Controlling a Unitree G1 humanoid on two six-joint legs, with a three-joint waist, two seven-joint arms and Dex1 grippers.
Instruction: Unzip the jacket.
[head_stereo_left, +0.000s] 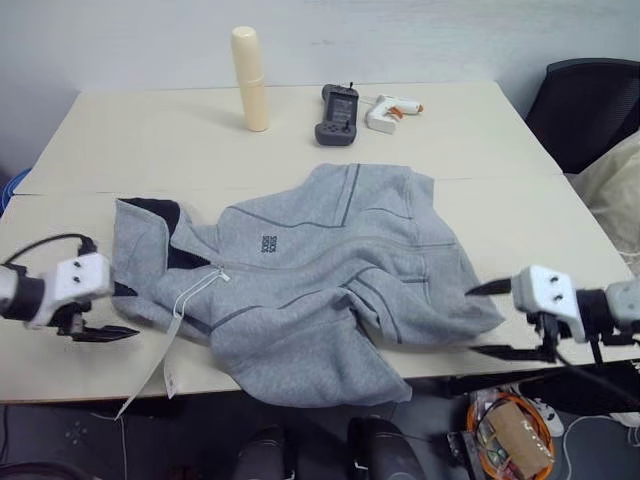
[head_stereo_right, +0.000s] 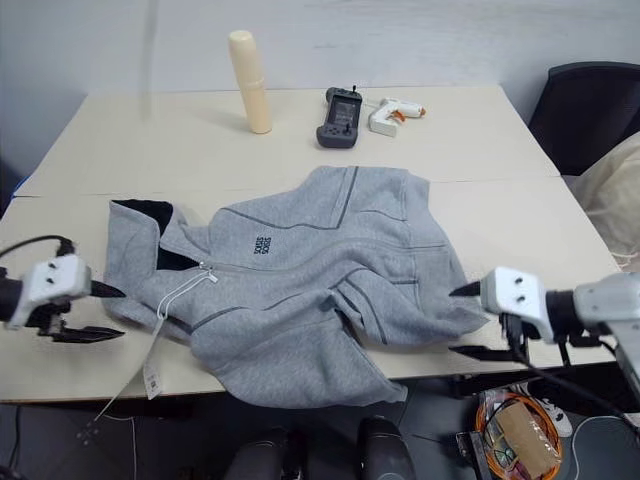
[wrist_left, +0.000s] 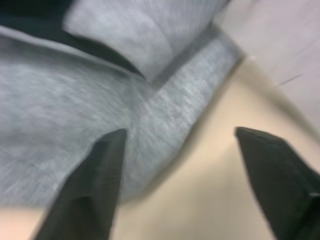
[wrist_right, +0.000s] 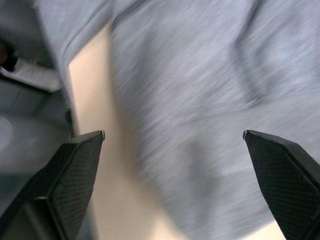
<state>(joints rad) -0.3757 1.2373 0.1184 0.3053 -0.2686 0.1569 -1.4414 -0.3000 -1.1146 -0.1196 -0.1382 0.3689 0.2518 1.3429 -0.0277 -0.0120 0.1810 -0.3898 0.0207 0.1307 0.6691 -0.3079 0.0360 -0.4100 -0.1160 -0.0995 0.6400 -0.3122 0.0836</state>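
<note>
Left eye view: jacket (head_stereo_left: 320, 275) lying crumpled mid-surface (head_stereo_left: 150, 130), collar and zip pull nearing left gripper (head_stereo_left: 95, 312), zip running rightward; right gripper (head_stereo_left: 500, 320) hovering by hem. Both grippers gaping wide, holding nothing.

Cream bottle (head_stereo_left: 250, 79) upright at far surface (head_stereo_left: 150, 130); dark handheld controller (head_stereo_left: 338, 114), white glue gun (head_stereo_left: 390, 112) beside; black chair (head_stereo_left: 590, 108) right.

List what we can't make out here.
- Jacket zip: how far it is open is lost in crumpled folds, head views.
- Chest logo and hang tags: print too small to read, head views.
- Jacket's underside and one sleeve: folded under the fleece.
- Chair: cut off by the right edge.
- Both wrist views: fleece blurred, seam stitching unclear.
- Dark handheld device: too small to identify.
</note>
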